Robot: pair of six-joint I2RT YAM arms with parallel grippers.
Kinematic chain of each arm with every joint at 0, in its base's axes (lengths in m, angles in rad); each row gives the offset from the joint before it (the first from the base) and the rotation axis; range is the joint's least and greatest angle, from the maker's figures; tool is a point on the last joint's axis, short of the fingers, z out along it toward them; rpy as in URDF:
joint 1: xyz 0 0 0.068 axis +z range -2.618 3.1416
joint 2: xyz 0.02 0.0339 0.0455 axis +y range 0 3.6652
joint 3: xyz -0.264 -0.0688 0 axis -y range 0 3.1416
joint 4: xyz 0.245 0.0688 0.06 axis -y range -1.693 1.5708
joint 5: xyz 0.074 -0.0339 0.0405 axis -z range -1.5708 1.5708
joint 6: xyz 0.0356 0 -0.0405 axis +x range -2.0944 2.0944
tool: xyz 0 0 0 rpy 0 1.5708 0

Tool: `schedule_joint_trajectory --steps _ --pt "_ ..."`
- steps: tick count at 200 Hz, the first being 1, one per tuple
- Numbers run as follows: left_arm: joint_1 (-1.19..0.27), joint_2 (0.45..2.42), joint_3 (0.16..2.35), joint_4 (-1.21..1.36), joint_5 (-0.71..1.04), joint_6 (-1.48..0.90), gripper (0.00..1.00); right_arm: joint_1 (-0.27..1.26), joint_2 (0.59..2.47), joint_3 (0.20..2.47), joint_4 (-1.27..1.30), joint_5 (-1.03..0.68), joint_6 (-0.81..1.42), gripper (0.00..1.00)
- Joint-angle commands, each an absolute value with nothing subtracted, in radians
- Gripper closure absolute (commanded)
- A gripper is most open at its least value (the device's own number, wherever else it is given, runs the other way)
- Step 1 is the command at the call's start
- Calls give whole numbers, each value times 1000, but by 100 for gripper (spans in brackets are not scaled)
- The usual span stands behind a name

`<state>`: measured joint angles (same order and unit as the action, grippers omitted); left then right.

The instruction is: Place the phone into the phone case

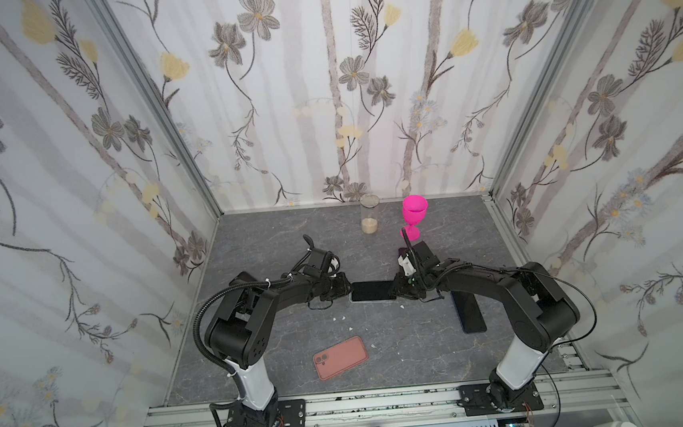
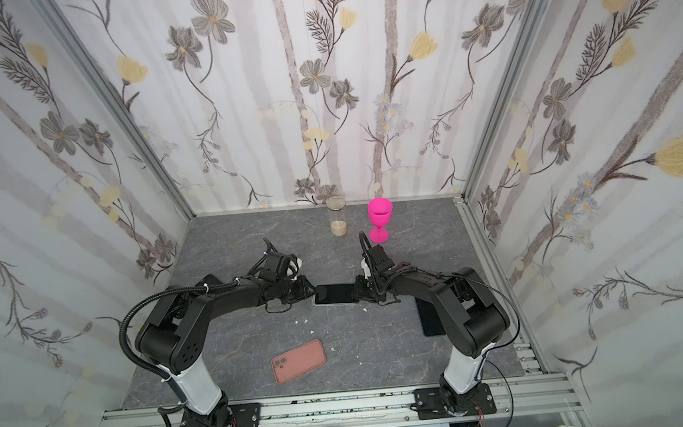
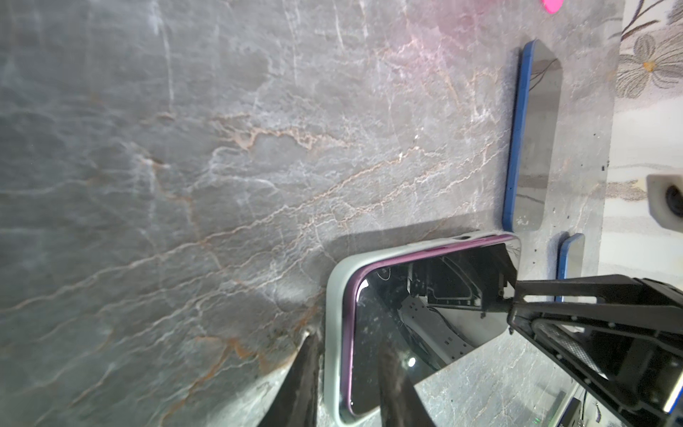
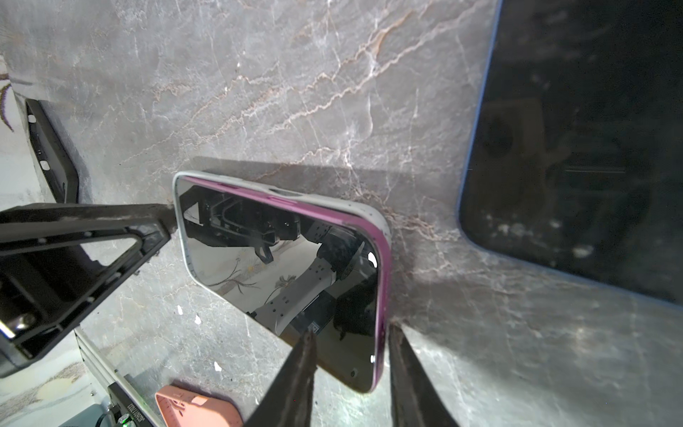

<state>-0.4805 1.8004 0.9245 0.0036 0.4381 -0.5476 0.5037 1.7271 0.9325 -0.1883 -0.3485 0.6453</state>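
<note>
Nearly seated, the purple-edged phone [image 4: 281,266] lies screen-up in the pale grey phone case [image 3: 332,325] at the middle of the marbled tabletop [image 1: 275,244], with one arm at each short end. The left claw [image 3: 347,344] stands with its fingers a little apart, straddling its end of the case: one finger on the tabletop outside the rim, the other over the glass. The right claw [image 4: 351,332] does the same at the opposite end, fingers apart and clamped on nothing.

At the left arm's end a purple band shows above the grey rim. At the right arm's end and along one long side a purple band also shows above the rim, so that part appears to sit proud, though glare and the low angle of the wrist views make this hard to confirm.

Finishing well probably means the left claw bracing the case so it cannot skate. The right claw would press down on the raised corner, close to the edge of the glass rather than mid-screen, then work along the exposed side until the band sinks evenly. Gentle, vertical pressure matters; a sideways shove could pop the phone free.
</note>
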Motion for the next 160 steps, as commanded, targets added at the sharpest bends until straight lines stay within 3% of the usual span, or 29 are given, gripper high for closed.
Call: schedule_joint_trajectory --steps 1,86,160 --pt "-485 1816 936 9 452 -547 74 505 1730 927 -170 -367 638 72" --pt "-500 1839 935 1 471 -565 78 526 1763 962 -171 -383 636 91" --pt "-504 1786 912 -17 368 -559 78 543 1799 984 -193 -371 632 91"
